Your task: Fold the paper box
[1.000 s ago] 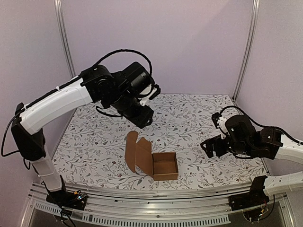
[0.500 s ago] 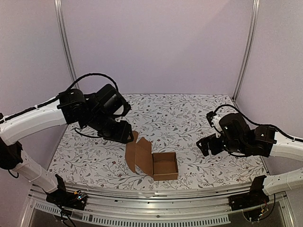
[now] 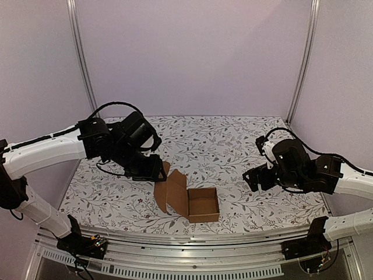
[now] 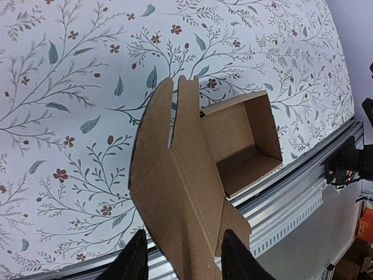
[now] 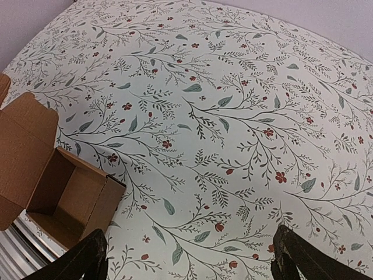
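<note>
A half-made paper box (image 3: pixel 203 205) sits on the flowered table (image 3: pixel 233 143) near the front edge, between the two robot arms and closer to the left one. Its tray is already formed: four walls stand up and the inside is bare, as the right wrist view shows plainly. The lid (image 3: pixel 175 194) is not yet down. It rises from the tray's left side as a tall creased panel with a slit near its far end.

The left gripper (image 4: pixel 183 248) hangs at the lid's free end, its jaws partly apart with the cardboard between them. Whether the fingers (image 4: pixel 135 259) actually press on the panel cannot be told from these views. The right gripper (image 5: pixel 189 248) hovers over bare table to the right of the box, well apart from it, jaws spread wide and holding nothing.

By the look of it, most of the folding is done. What remains is to swing the lid over the open tray and tuck its end flap inside the right wall.
</note>
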`<action>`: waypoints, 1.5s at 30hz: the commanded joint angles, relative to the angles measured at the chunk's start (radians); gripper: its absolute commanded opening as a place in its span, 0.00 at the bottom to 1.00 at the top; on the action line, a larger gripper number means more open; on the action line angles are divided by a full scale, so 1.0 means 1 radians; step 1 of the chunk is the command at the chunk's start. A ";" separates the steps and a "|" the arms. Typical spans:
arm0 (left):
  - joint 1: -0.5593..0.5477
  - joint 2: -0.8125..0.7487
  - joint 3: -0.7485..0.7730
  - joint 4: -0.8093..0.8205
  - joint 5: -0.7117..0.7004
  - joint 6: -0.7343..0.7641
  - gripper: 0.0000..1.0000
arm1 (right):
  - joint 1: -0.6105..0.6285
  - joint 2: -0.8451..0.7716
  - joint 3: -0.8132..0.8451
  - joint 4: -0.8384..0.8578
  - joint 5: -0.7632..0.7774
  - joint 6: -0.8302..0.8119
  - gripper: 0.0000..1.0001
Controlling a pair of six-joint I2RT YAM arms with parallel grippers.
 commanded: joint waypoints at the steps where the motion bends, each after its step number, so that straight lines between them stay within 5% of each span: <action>1: 0.016 -0.007 -0.014 0.015 0.004 0.003 0.39 | -0.002 -0.013 -0.004 0.002 0.010 0.000 0.97; 23: 0.061 0.055 0.054 -0.012 -0.009 0.110 0.00 | -0.001 -0.035 0.004 -0.019 0.022 -0.002 0.97; 34: 0.077 0.228 0.354 -0.171 0.029 0.397 0.00 | 0.000 -0.043 0.025 -0.029 -0.016 -0.029 0.97; 45: -0.001 0.446 0.672 -0.305 -0.124 0.697 0.00 | -0.003 0.004 0.054 -0.019 -0.071 -0.093 0.95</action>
